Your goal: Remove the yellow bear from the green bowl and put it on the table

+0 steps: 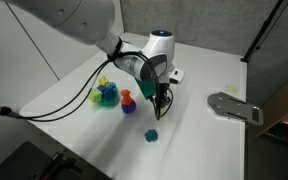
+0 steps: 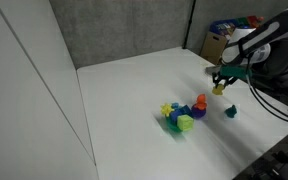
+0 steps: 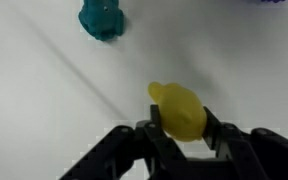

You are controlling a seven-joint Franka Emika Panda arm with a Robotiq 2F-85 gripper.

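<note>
- The claw (image 3: 181, 130), dark and hard-edged, enters from the bottom edge of the wrist view, its two fingers (image 3: 149, 132) clamped narrowly on the yellow bear (image 3: 179, 108).
- The bear is a smooth, glossy, rounded lump with a small knob at its upper left. It sits at lower centre of the wrist view.
- In an exterior view the bear (image 2: 219, 89) hangs in the claw above the tabletop (image 2: 134, 90), right of centre, well apart from the toy cluster.
- The tabletop is flat, matte and white.
- A teal toy (image 3: 102, 18), lumpy and blurred, lies on the tabletop at the top of the frame.
- The green bowl (image 1: 105, 99) is small and round. It sits left of centre beside a red-orange toy (image 1: 126, 100) and holds a blue toy (image 1: 109, 90).
</note>
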